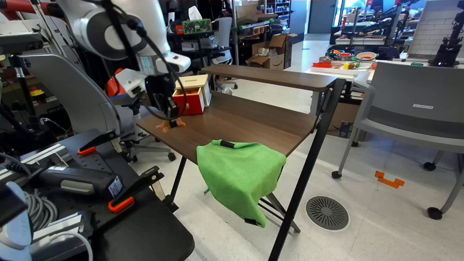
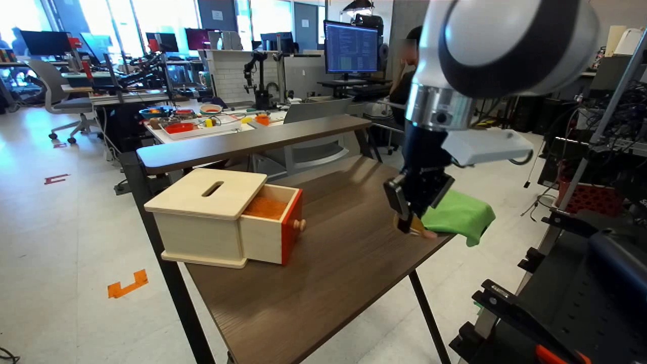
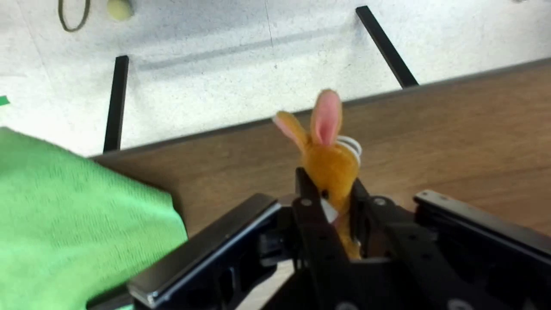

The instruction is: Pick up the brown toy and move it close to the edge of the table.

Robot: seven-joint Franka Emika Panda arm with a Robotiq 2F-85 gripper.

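Two pale labels (image 1: 115, 186) in an exterior view, on the dark device (image 1: 78, 178) at near left and the grey chair (image 1: 417, 85) at right, are too small to read, as is the text on the far monitor (image 2: 352, 48) in an exterior view. Reaching down over the table (image 1: 253, 114), the arm (image 2: 480, 60) points its gripper (image 3: 330, 184) downward, the fingers clamped on both sides of the brown toy (image 3: 330, 165). The toy is near the table's edge, apart from the green cloth (image 3: 82, 224), ears toward that edge; whether it touches the table I cannot tell.
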